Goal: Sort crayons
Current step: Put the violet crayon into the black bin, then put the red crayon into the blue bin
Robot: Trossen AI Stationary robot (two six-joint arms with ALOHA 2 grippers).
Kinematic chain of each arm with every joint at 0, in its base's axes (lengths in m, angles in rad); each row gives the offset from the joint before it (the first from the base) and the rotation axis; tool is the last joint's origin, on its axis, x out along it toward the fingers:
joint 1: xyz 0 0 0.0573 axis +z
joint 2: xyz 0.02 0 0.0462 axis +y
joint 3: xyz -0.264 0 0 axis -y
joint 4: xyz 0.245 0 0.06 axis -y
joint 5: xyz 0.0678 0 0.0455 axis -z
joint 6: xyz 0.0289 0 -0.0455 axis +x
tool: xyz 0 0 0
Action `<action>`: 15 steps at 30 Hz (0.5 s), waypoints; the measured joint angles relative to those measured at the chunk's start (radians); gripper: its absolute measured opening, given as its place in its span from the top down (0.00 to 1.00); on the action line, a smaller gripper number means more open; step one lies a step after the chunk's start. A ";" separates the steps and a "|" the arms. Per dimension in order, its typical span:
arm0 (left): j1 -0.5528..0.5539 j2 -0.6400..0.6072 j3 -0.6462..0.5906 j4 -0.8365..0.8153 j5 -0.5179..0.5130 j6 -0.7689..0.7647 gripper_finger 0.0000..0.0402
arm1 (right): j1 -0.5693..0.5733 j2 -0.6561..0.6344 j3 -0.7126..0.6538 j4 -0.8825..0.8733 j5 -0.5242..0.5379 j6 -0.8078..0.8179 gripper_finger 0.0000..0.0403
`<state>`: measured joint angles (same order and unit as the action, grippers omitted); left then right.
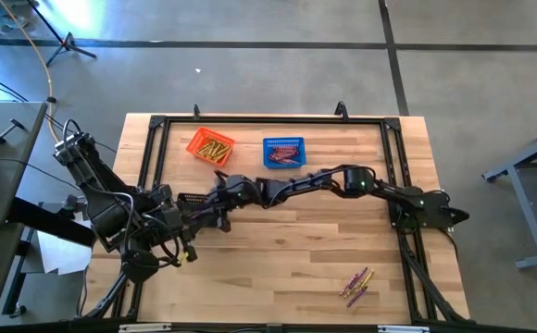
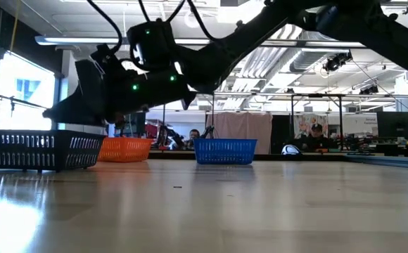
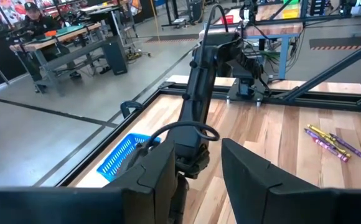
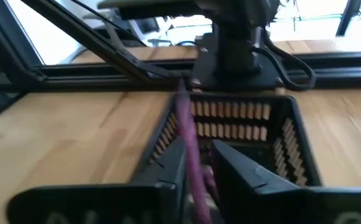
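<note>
My right gripper (image 1: 220, 191) reaches across the table to the left and is shut on a purple crayon (image 4: 187, 140). It is over a black mesh basket (image 4: 274, 134), which also shows at the left of the low view (image 2: 35, 149). My left gripper (image 3: 196, 180) is open and empty beside that basket, facing my right arm. An orange basket (image 1: 211, 146) holds yellow crayons. A blue basket (image 1: 283, 153) holds red ones. Loose purple and yellow crayons (image 1: 356, 284) lie on the table near the front right. My right gripper pinches the purple crayon between its two fingers (image 4: 168, 171). The crayon lies along the fingers, and its free end (image 4: 182, 102) sticks out past the fingertips. It is lifted clear, over the black basket's open top.
A black metal frame (image 1: 153, 148) runs round the table's working area. The orange and blue baskets stand side by side at the far edge. Bare wood lies between the black basket and the loose crayons. People sit at benches in the room behind.
</note>
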<state>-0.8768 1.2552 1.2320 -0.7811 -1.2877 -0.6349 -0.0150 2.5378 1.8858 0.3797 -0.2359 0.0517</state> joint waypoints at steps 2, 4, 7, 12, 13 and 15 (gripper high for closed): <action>0.000 0.000 0.000 0.000 0.004 0.000 0.71 | -0.006 0.000 0.000 -0.010 -0.001 0.001 0.79; 0.000 0.000 0.000 0.000 0.015 0.000 0.71 | -0.012 -0.009 0.000 -0.035 -0.016 0.029 0.74; 0.000 0.000 0.000 0.000 0.036 0.000 0.71 | -0.027 -0.055 0.000 -0.130 -0.104 0.083 0.69; 0.000 0.000 0.000 0.000 0.055 0.000 0.71 | -0.060 -0.182 0.000 -0.437 -0.296 0.012 0.68; 0.000 0.000 0.000 0.000 0.057 -0.001 0.71 | -0.065 -0.207 0.000 -0.524 -0.323 -0.023 0.69; 0.000 0.000 0.000 0.000 0.069 0.000 0.71 | -0.068 -0.260 -0.001 -0.720 -0.341 -0.107 0.69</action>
<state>-0.8768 1.2556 1.2320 -0.7812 -1.2187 -0.6353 -0.0834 2.2779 1.8843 -0.3400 -0.5768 -0.0552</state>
